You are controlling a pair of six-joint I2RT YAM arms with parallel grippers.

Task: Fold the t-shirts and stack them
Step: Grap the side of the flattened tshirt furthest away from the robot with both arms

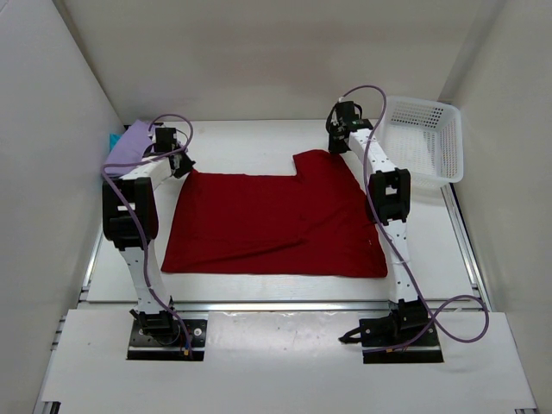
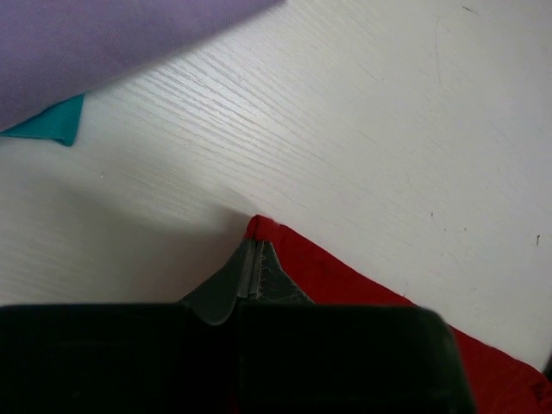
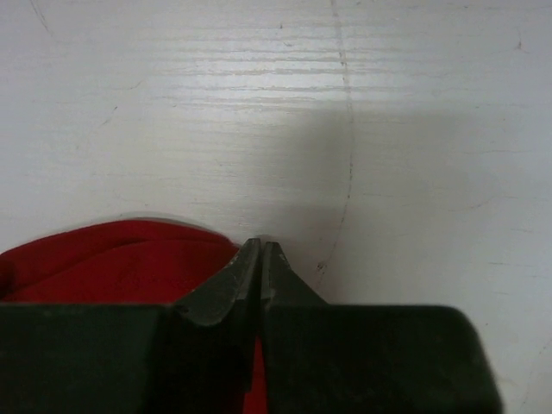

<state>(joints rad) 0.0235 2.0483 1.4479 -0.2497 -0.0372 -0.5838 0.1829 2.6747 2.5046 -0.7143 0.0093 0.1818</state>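
The deep red t-shirt (image 1: 276,226) lies spread flat in the middle of the table. My left gripper (image 1: 184,166) is shut on its far left corner; in the left wrist view the jaws (image 2: 253,248) pinch the red cloth (image 2: 345,278). My right gripper (image 1: 336,143) is shut on the far right part of the shirt; in the right wrist view the closed gripper (image 3: 261,250) has red cloth (image 3: 112,259) beside it and between the jaws. The lavender t-shirt (image 1: 131,142) lies at the far left on top of the teal t-shirt (image 1: 113,138); both show in the left wrist view, lavender (image 2: 103,43) and teal (image 2: 53,125).
A white lattice basket (image 1: 424,138) stands at the far right, close to my right arm. White walls enclose the table on the left, back and right. Bare white tabletop (image 1: 250,142) lies beyond the red shirt.
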